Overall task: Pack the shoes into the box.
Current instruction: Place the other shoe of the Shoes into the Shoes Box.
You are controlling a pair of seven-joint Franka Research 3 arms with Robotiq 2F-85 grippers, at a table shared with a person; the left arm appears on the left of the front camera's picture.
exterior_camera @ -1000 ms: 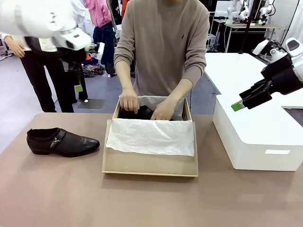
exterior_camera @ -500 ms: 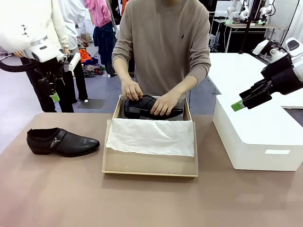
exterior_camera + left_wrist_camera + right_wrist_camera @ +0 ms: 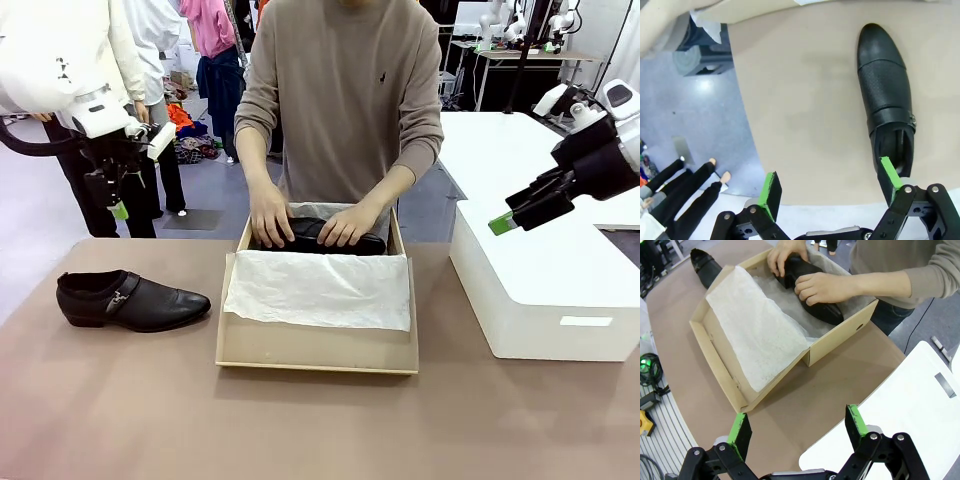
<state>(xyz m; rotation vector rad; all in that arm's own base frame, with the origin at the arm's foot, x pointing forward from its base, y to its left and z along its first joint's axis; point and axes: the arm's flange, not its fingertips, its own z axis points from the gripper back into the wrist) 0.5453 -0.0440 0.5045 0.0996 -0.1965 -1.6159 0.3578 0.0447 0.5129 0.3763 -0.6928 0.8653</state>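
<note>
One black glossy shoe (image 3: 130, 300) lies on its own on the table's left side; from above (image 3: 886, 100) it sits just ahead of my left gripper's right fingertip. My left gripper (image 3: 112, 195) (image 3: 830, 181) hangs open high above and behind that shoe. The person's hands (image 3: 345, 228) press the other shoe (image 3: 320, 235) (image 3: 815, 305) into the back of the tan box (image 3: 318, 350) (image 3: 720, 355), behind a sheet of white tissue paper (image 3: 320, 290). My right gripper (image 3: 510, 215) (image 3: 797, 426) is open, raised over the large white box.
A large white rounded-corner box (image 3: 545, 290) (image 3: 900, 410) stands at the right of the table. The person stands at the far edge behind the tan box. Bare brown tabletop (image 3: 320, 430) runs along the front. Another person stands far left behind my left arm.
The person lifted the second shoe, then lowered it back into the box. My left arm swung left and down toward the lone shoe. The right arm stayed still.
</note>
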